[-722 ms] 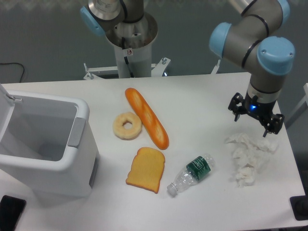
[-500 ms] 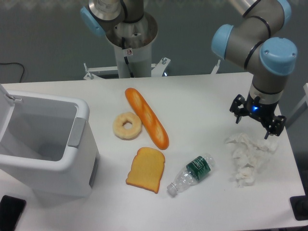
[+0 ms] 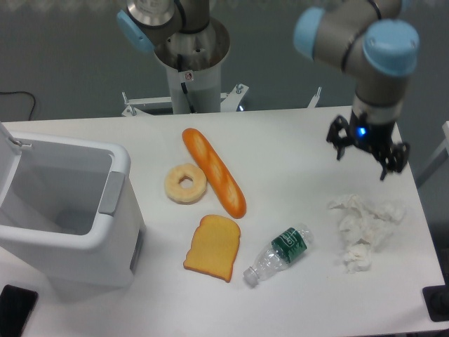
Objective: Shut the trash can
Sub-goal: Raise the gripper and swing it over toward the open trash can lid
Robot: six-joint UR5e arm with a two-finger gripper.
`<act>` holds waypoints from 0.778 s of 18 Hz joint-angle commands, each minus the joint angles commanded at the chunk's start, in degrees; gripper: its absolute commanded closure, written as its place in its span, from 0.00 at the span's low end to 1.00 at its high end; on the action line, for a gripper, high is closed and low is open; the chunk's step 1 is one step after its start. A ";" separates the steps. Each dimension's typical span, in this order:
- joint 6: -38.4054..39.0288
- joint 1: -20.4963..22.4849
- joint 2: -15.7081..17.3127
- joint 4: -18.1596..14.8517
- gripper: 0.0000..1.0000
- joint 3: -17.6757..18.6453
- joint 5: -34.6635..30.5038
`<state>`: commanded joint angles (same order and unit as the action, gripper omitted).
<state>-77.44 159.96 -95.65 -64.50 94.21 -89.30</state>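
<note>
The trash can is a large white boxy bin at the table's left edge. It stands open and I see into its hollow inside. Its white lid is swung up at the far left, partly out of frame. A grey latch tab sits on its right rim. My gripper hangs far to the right, above the table and above the crumpled tissue. Its black fingers are spread open and hold nothing.
A baguette, a doughnut, a slice of toast and a plastic bottle lie mid-table. Crumpled white tissue lies at the right. My own arm's base stands behind the table.
My gripper has risen and shifted slightly left, away from the tissue. The trash can and the food items have not moved.
</note>
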 joint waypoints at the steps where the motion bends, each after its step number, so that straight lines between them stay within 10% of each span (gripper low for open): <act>1: 0.97 -0.35 2.28 -0.88 0.00 0.97 0.09; 6: 9.90 -7.02 11.35 -4.83 0.00 4.41 1.76; 14: 33.30 -22.92 16.01 -5.64 0.00 4.85 5.62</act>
<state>-44.15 137.04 -79.64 -70.14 99.05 -83.68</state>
